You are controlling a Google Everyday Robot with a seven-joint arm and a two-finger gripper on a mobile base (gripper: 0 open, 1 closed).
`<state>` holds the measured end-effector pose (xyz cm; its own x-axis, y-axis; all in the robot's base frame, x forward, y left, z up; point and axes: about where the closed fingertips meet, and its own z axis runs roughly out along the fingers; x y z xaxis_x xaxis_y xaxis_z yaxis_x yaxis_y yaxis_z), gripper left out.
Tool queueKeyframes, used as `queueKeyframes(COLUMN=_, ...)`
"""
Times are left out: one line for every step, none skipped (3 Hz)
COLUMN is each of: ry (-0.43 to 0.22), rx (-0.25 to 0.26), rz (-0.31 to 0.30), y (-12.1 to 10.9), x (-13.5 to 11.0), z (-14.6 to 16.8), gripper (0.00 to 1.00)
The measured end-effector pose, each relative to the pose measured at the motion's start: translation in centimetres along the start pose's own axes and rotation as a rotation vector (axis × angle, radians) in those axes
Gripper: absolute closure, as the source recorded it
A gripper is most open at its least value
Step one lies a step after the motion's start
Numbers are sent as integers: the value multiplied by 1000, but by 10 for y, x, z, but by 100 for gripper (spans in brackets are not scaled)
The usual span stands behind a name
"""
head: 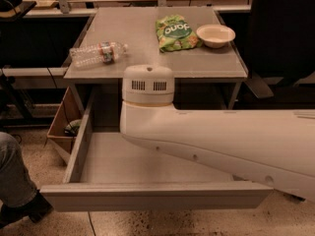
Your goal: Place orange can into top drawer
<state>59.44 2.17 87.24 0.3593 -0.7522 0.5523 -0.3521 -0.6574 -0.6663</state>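
Observation:
The top drawer [157, 195] is pulled wide open under the table, a shallow grey tray with a flat front panel, and the part of its floor that shows is bare. My white arm [206, 136] reaches in from the right across the drawer, its round vented end [147, 85] at the table's front edge. My gripper is hidden beneath the arm, somewhere over the back of the drawer. The orange can is not visible; it is hidden or out of view.
On the grey table [147, 63] lie a clear plastic bottle [96, 53] at the left, a green chip bag [176, 32] and a white bowl [215, 35] at the back right. A cardboard box [64, 127] stands left of the drawer. A person's leg [15, 181] is at the lower left.

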Motion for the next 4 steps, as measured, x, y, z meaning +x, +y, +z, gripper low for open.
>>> queueKeyframes(ry=-30, rx=-19, rz=48, y=11, x=-23, z=-1, gripper=100)
queueKeyframes(ry=-51, rx=-34, rz=77, y=21, x=-40, z=-8, gripper=100)
queueKeyframes(ry=-101, rx=-64, rz=95, y=38, x=-62, z=-16, gripper=100)
queueKeyframes(ry=-193, rx=-116, rz=183, y=60, x=-77, z=-11, gripper=100)
